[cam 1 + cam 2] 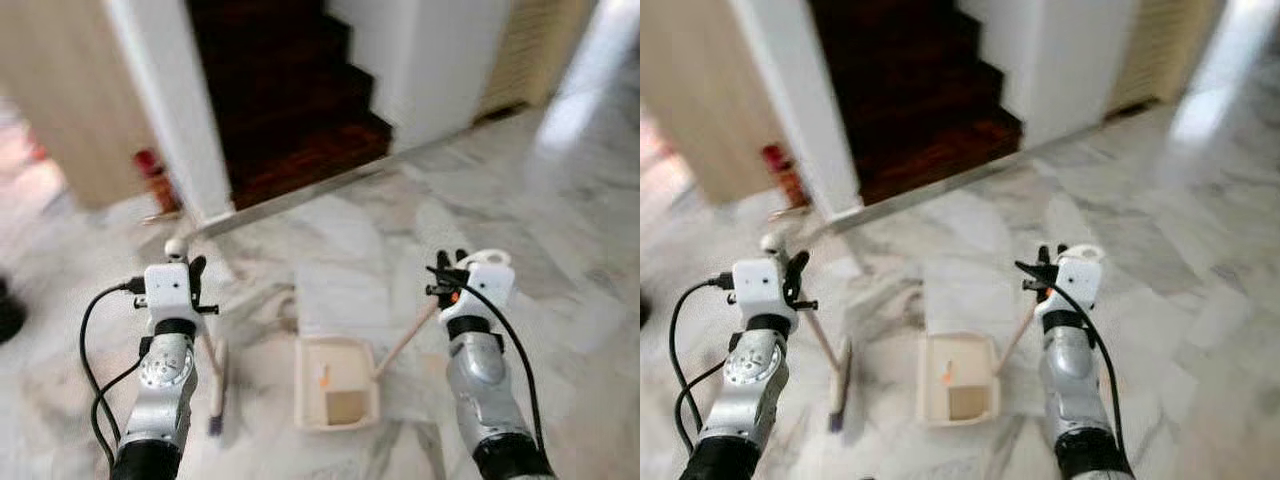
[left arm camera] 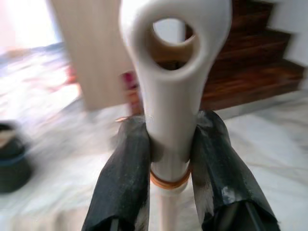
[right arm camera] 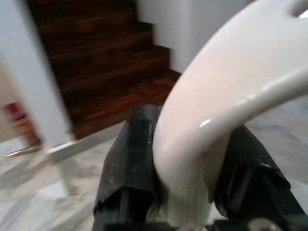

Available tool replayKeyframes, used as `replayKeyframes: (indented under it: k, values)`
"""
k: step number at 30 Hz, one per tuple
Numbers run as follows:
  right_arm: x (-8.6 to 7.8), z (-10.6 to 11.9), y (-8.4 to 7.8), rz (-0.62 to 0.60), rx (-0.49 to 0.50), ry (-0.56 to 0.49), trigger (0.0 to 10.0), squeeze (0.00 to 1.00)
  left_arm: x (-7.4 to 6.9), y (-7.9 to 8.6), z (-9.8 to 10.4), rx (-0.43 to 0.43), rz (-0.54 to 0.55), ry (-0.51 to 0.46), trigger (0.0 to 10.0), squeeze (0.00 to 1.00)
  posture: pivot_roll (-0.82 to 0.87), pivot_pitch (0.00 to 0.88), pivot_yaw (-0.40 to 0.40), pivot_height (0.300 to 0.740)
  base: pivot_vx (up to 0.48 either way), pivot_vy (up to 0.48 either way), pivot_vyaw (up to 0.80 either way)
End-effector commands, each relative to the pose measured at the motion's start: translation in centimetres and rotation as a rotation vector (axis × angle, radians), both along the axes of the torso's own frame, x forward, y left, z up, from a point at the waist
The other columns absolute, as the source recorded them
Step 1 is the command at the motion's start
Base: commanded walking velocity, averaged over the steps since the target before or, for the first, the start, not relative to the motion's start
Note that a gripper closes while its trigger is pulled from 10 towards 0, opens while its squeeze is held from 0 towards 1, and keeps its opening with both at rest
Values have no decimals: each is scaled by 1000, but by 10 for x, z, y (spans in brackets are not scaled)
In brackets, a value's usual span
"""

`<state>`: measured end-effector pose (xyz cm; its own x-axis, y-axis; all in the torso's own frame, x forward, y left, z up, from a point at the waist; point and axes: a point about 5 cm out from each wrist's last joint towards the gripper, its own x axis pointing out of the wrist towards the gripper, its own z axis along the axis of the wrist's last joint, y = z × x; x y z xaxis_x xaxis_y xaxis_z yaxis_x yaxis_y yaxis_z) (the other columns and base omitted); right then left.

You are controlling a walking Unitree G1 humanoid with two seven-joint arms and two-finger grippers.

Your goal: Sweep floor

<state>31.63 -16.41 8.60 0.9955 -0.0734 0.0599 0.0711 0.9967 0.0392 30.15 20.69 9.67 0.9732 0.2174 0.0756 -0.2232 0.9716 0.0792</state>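
from the left eye view: open marble floor [image 1: 560, 200] stretching right and toward the camera, bounded ahead by a white wall post [image 1: 170, 110] and a metal threshold strip [image 1: 300, 195] at the foot of dark wooden stairs [image 1: 290, 90]; a wooden panel [image 1: 60, 100] closing off the far left. left gripper [image 1: 190, 275] raised on the left, fingers clamped on the broom [image 1: 215, 385], long axis slanting from the white handle top down and a little rightward to the brush head on the floor. just beside the brush head, a cream dustpan [image 1: 335, 395] flat on the floor, mouth pointing left toward the broom, its thin handle rising rightward and up into the right gripper [image 1: 450, 275], fingers closed on it. from the right eye view: same layout, broom and dustpan near each other but apart, clear marble on the right and behind the pan. from the left wrist view: two black fingers [image 2: 127, 178] pressed against either side of the white handle just under its hanging loop, an orange ring below them, stairs and wooden panel blurred beyond. from the right wrist view: black fingers [image 3: 132, 163] tight around a curved white dustpan handle [image 3: 216, 101], stairs and white post beyond, blurred.
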Motion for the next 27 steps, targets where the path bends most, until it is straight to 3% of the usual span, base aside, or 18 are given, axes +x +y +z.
replayKeyframes:
  k: [1,13,23,27]
  values:
    - [2,11,-1,-9,22,-52,10000,0,4,-5,14,14,-10,-61,10000,0,-73,48,-6,740,0,0,800]
    - [3,11,-1,-5,22,-51,10000,0,3,-3,14,12,1,-61,10000,0,-71,46,-10,740,0,0,781]
    - [3,8,-2,-14,32,-23,10000,0,2,-4,12,-6,6,-55,10000,0,-75,40,-11,740,0,0,0]
    - [3,6,-3,-22,47,-16,10000,0,2,-4,12,-8,8,-52,10000,0,-73,41,-11,740,0,287,0]
